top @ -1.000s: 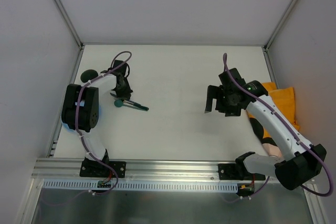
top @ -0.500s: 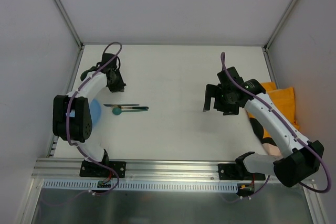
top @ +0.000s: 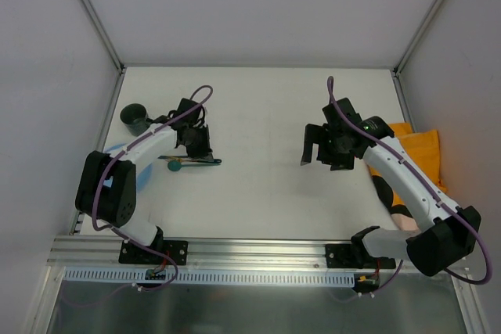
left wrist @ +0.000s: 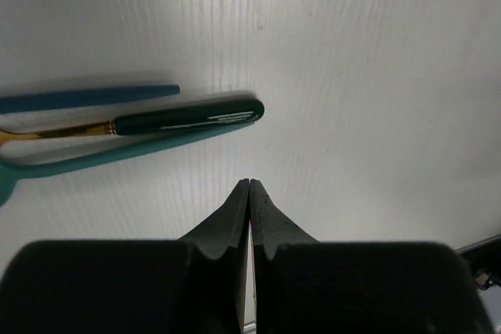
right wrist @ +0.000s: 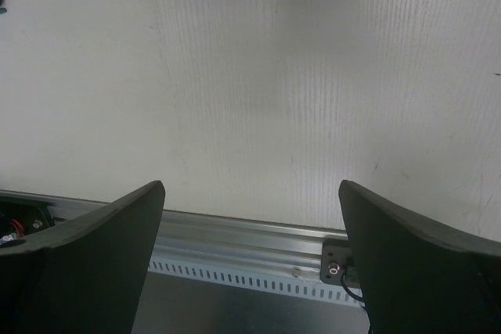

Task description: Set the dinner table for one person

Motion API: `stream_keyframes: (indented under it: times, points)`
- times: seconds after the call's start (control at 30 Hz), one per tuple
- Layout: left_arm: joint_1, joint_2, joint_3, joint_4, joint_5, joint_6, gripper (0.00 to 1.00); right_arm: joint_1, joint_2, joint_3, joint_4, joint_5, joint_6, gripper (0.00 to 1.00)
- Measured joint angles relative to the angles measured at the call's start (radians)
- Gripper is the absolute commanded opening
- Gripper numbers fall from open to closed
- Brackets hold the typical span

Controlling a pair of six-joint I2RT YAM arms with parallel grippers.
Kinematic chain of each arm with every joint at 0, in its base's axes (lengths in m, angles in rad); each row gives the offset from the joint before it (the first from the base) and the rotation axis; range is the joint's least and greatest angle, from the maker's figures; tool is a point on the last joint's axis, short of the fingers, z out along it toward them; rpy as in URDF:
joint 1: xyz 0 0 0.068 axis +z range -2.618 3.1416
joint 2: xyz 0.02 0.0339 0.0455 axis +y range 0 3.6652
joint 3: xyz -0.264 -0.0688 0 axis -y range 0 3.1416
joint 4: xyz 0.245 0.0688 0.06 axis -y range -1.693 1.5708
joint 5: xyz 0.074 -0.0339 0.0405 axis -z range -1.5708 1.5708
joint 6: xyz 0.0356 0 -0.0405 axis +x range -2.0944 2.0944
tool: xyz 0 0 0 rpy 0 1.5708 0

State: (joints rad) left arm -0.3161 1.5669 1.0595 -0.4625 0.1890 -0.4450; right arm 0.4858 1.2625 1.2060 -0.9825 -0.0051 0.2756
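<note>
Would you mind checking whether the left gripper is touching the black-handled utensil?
Apart. The left wrist view shows bare table between the shut left gripper and the black-handled utensil.

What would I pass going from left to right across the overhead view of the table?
A dark green cup → cutlery → right gripper → orange cloth.

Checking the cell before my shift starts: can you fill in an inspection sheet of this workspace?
Surface: white dinner table, no spills seen.
Job's things: three utensils lying together at left; dark cup farther left; orange cloth at right edge.
Clutter: nothing seen.
Grippers: left gripper shut, empty, near the utensils; right gripper open, empty.
Cables: purple cable along each arm.
Surroundings: grey walls; aluminium rail at near edge.
</note>
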Motion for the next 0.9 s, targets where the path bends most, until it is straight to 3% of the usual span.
stream_keyframes:
  times: [0.17, 0.4, 0.67, 0.9]
  points:
    - [-0.024, -0.038, -0.100, -0.023, 0.040, -0.007, 0.00, 0.000, 0.000, 0.000, 0.003, 0.000, 0.000, 0.99]
    - [-0.024, -0.049, -0.120, -0.015, 0.048, -0.007, 0.00, 0.000, 0.011, 0.000, 0.008, 0.000, 0.000, 0.99]
    - [-0.023, 0.134, -0.090, -0.004, 0.014, -0.009, 0.00, 0.000, 0.023, 0.012, 0.006, 0.000, -0.008, 0.99]
    - [-0.023, 0.201, 0.003, -0.005, -0.041, -0.008, 0.00, -0.005, 0.023, 0.030, 0.002, 0.017, -0.016, 1.00]
